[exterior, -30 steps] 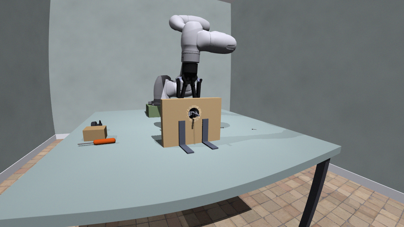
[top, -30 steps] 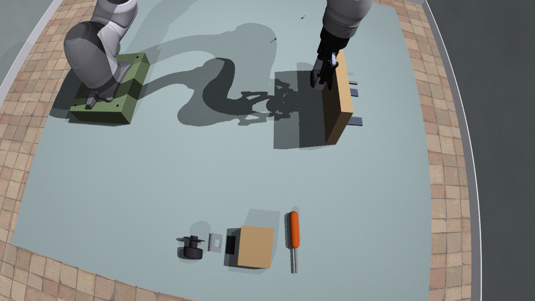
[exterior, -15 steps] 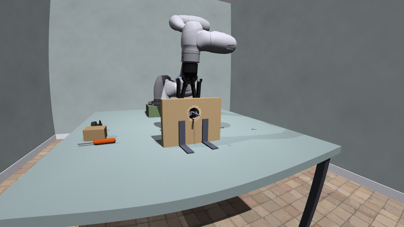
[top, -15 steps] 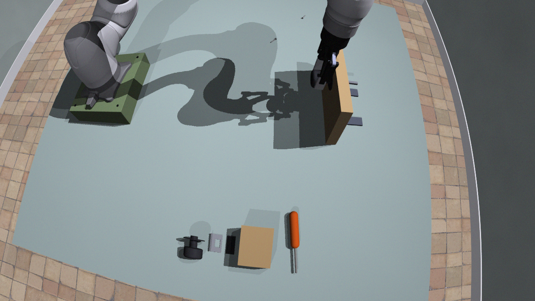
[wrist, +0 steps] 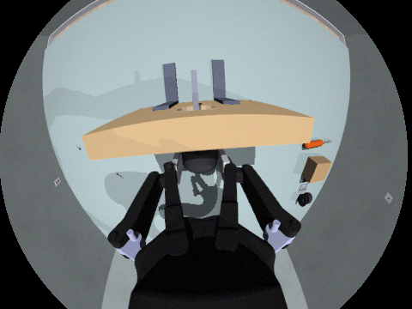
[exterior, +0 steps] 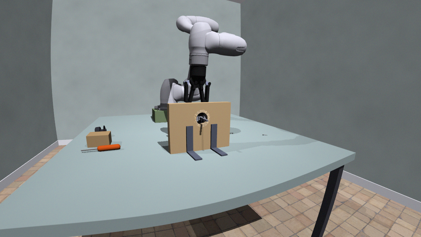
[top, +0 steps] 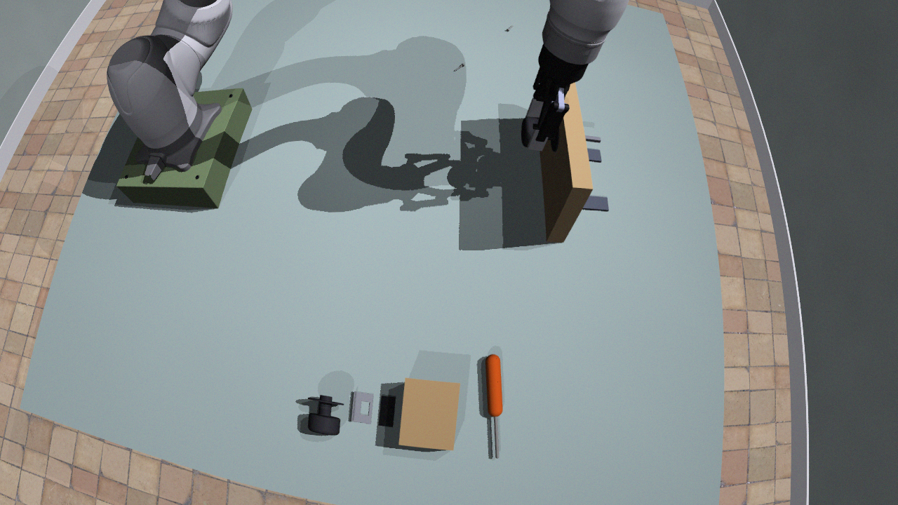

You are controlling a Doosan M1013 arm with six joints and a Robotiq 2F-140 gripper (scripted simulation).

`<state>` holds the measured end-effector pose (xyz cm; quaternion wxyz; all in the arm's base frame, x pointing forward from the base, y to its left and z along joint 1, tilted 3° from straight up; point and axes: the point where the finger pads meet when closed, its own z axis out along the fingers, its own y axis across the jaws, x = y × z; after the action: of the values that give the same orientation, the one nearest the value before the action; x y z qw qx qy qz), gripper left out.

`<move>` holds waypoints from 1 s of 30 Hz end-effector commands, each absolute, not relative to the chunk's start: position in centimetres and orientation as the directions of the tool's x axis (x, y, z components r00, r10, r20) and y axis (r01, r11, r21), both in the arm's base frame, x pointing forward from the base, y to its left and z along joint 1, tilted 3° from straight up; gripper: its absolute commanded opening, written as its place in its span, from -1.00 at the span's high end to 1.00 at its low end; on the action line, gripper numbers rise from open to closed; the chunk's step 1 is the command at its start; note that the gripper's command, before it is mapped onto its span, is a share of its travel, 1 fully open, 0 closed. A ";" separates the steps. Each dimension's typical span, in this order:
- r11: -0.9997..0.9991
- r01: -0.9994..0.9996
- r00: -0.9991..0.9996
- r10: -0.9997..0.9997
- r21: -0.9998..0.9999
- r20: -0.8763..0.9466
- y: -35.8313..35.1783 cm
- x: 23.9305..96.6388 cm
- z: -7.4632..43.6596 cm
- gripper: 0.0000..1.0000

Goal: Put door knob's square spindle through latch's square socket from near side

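The door knob (wrist: 198, 163) is gripped between the fingers of the gripper (wrist: 199, 171) and pressed against the robot-facing side of the upright wooden panel (wrist: 195, 130), so that its spindle is aligned with the latch socket (exterior: 202, 118). Open table (top: 313, 282) is left behind the arm for withdrawal; the brackets (exterior: 189, 138) are clear, opposite

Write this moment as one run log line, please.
gripper: shut on door knob | knob: at robot-facing side of wooden panel | plate flat on wood: cannot tell
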<state>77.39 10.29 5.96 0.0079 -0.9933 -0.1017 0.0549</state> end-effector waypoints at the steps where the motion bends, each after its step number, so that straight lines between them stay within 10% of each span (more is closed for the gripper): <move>1: -0.979 0.201 0.973 0.203 -0.027 -0.107 10.3 77.4 6.0 0.16; 30: -0.979 0.201 0.973 0.203 -0.027 -0.107 10.3 77.4 6.0 -0.13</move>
<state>77.43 10.30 5.96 0.0079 -0.9933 -0.1017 0.0546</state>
